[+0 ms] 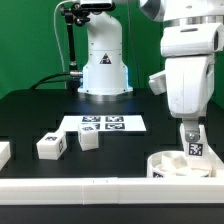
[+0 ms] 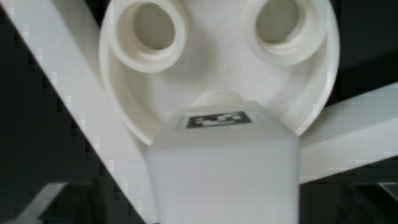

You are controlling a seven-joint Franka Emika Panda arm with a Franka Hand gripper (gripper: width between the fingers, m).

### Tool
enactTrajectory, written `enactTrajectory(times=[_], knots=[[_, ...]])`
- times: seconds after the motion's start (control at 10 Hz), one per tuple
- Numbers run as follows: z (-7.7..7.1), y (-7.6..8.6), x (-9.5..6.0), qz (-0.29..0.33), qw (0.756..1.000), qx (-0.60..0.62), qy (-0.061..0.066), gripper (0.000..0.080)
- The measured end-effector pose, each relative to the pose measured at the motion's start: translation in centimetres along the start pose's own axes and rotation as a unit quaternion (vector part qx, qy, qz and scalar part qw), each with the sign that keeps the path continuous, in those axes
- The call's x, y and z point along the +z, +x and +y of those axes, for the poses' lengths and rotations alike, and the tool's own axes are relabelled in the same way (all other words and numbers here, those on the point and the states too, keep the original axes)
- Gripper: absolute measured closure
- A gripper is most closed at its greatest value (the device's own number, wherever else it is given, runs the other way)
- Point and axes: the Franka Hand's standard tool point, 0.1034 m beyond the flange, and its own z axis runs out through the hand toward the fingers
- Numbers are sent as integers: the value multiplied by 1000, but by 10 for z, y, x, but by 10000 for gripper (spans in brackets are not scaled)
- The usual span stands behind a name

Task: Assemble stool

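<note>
Two legs (image 1: 50, 146) are lying 9 o'clock of seat (image 1: 158, 166); hand (image 1: 190, 131) is hovering spread over third leg (image 1: 194, 147), likely light, rigid; grip flat sides.

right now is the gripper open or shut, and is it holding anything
gripper: open, jaws wide on either side of the tagged white plastic block leg, which stands on the round white dish-like plastic seat; not clamped on it
</note>
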Motion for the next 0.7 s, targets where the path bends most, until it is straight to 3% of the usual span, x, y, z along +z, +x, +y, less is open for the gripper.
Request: enactTrajectory(times=[0.3,0.4,0.5,0.6,0.7], knots=[[-1,-1,6,-2,1000,6,2,150],[0,-1,5,-2,1000,6,2,280],[0,-2,6,-2,1000,15,2,280],[0,-2,6,-2,1000,22,2,419],[0,-3,6,-2,1000,23,2,462]])
